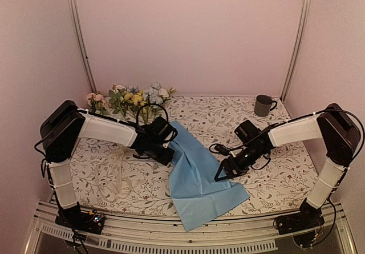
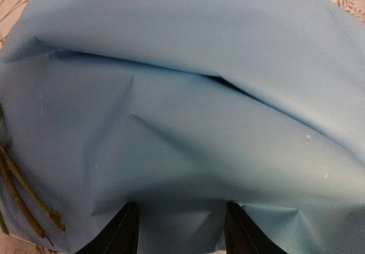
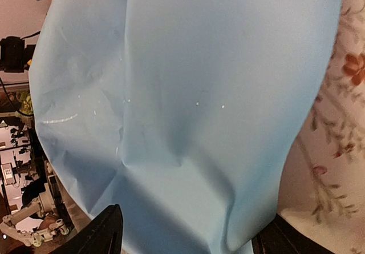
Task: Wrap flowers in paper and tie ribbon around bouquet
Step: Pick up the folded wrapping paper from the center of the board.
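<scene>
Paper [image 1: 199, 180]: light blue, folded, lies diag. on tablecloth [image 1: 274, 168], near corner past table edge. Flowers [image 1: 134, 97]: back left, near paper's far end. L gripper [image 1: 165, 154] at paper's left edge: fingers apart, paper in gap; can't tell if gripped. R gripper [image 1: 218, 175] at right edge: fingers spread wide either side of paper.

The paper [image 1: 199, 185] lies folded with its light blue face up, a long strip across the tablecloth [image 1: 274, 174]. Its near corner hangs past the cloth's front edge. My left gripper [image 1: 166, 153] sits at the paper's left edge, near its far end; from up here I can't tell how its jaws stand. My right gripper [image 1: 220, 174] meets the paper's right edge about midway along, its fingers apart. The flowers [image 1: 132, 98] lie beyond the paper's far end, off to its left. The ribbon [image 1: 113, 177] loops well left of the paper. A grey mug [image 1: 263, 105] stands well to the paper's right, farther back.
</scene>
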### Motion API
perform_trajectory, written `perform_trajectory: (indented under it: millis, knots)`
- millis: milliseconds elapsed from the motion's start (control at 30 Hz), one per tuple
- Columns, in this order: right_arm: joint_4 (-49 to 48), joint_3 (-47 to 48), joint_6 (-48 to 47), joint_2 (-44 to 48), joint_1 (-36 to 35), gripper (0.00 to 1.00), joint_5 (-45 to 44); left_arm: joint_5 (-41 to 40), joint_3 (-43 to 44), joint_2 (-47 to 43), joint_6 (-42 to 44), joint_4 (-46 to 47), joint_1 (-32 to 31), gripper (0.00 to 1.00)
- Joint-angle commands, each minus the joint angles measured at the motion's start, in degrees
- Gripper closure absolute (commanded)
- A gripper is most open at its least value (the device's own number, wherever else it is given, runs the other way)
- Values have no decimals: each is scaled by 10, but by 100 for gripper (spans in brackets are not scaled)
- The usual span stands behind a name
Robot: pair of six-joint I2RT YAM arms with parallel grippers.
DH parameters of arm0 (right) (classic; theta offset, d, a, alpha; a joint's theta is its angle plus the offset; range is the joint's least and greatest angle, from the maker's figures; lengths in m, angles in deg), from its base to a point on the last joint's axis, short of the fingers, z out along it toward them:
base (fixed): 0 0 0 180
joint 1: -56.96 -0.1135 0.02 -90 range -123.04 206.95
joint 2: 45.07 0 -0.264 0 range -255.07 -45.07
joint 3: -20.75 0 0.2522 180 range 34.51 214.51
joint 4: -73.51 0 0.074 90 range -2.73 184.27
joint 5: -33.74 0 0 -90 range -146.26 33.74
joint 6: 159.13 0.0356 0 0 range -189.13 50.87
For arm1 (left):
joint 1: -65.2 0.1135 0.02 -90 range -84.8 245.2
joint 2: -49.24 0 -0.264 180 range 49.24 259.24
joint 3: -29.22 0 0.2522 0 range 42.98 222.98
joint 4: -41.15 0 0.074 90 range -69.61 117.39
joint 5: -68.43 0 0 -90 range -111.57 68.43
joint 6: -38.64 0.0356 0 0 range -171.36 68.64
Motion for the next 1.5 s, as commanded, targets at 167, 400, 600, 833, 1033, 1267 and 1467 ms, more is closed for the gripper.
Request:
perform_trajectory:
  millis: [167, 400, 600, 833, 1033, 1267, 1467]
  knots:
    - [-55, -173, 162, 115, -70, 22, -2, 7, 36, 60, 87, -15, -49, 46]
    - [-161, -246, 246, 159, -77, 24, 28, 8, 104, 86, 130, -28, -61, 46]
    - [-179, -264, 268, 176, -93, 29, 54, 35, 99, 52, 191, -20, -109, 45]
    - [-224, -295, 315, 245, -106, 46, 79, 67, 80, 26, 197, 7, -122, 44]
    - [-241, -297, 356, 323, -105, 64, 80, 61, 100, 33, 192, 3, -123, 44]
    - [-225, -259, 371, 351, -103, 100, 45, -9, 90, -33, 174, 34, -123, 44]
    - [-129, -169, 307, 392, -91, 100, 37, -54, 64, -120, 163, 28, -119, 34]
